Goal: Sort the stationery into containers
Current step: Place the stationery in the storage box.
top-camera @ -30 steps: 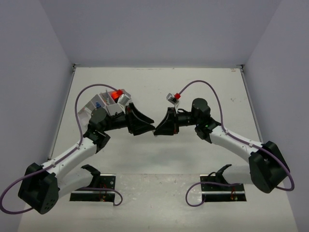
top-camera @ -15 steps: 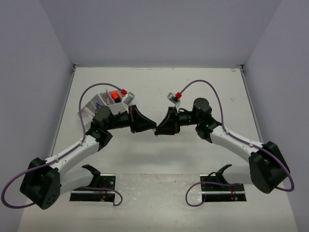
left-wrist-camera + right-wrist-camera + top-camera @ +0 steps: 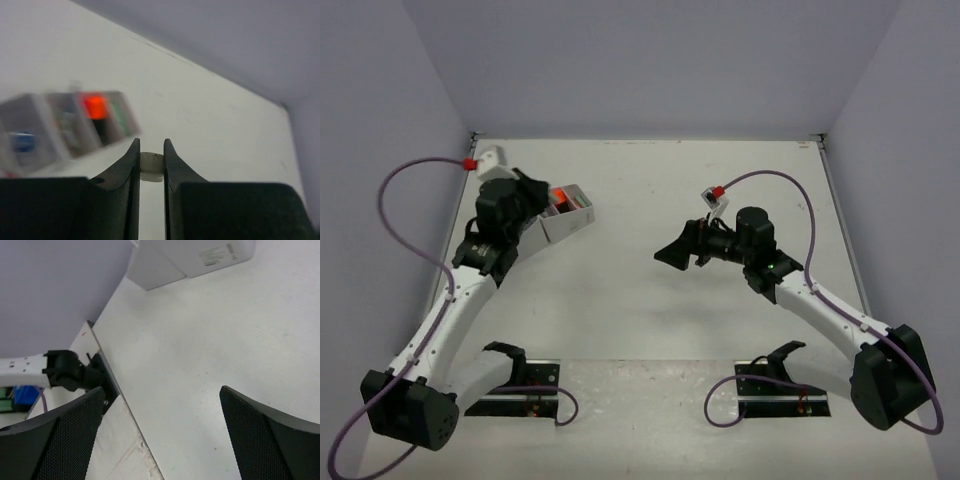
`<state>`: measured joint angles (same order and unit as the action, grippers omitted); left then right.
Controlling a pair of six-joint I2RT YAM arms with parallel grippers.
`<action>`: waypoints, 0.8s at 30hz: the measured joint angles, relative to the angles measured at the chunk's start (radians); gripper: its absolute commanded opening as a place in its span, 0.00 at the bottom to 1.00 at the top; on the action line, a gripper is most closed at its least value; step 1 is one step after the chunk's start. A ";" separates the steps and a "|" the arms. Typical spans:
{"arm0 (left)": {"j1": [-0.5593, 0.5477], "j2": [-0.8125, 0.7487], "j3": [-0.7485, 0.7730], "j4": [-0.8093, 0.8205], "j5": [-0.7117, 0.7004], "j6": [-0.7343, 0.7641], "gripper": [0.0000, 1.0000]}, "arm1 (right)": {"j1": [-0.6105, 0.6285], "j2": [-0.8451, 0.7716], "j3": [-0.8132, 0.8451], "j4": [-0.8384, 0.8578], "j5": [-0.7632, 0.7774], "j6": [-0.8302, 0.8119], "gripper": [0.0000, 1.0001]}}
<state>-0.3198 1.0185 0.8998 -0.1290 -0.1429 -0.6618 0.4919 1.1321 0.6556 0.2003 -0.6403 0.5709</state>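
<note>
- A small pale beige piece (image 3: 151, 166) is pinched between my left fingers (image 3: 131, 172), which are closed to a narrow gap on it. Its lower part is hidden behind them, and only the left wrist view shows it clearly.
- Beyond it to the left, the white tray (image 3: 35, 102) is blurred. An orange item (image 3: 95, 106), a blue item (image 3: 22, 141) and a green item (image 3: 117, 114) lie in separate compartments, their shapes unreadable.
- From above, the tray (image 3: 570, 225) stands at the back left of the tabletop (image 3: 650, 180). My left wrist covers its left part, and the fingers there cannot be picked out.
- My right fingers (image 3: 55, 440) are spread wide and hold nothing, well apart from the tray.
- The right wrist view alone catches a white box (image 3: 195, 257) with a printed label, cut off by the top edge. I cannot tell whether it is the tray.
</note>
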 measured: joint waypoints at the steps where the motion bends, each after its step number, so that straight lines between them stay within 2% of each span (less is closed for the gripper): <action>1: 0.093 -0.008 -0.002 -0.037 -0.085 -0.007 0.00 | 0.000 -0.004 0.000 -0.030 0.038 -0.003 0.99; 4: 0.335 -0.019 -0.031 -0.111 -0.313 -0.070 0.00 | 0.000 -0.005 0.000 -0.080 0.096 0.002 0.99; 7: 0.453 -0.003 -0.060 -0.169 -0.489 -0.153 0.00 | 0.000 -0.004 -0.001 -0.083 0.100 0.013 0.99; 10: 0.479 0.070 -0.063 -0.179 -0.572 -0.203 0.00 | 0.000 -0.004 -0.001 -0.084 0.097 0.021 0.99; 14: 0.482 0.163 -0.096 -0.144 -0.614 -0.223 0.00 | 0.000 -0.007 -0.001 -0.088 0.089 0.023 0.99; 24: 0.489 0.255 -0.222 0.021 -0.579 -0.240 0.00 | 0.000 -0.021 -0.001 -0.096 0.068 0.024 0.99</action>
<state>0.1692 1.2736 0.6776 -0.1084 -0.7221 -0.9017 0.4915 1.1112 0.6548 0.1047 -0.5721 0.5945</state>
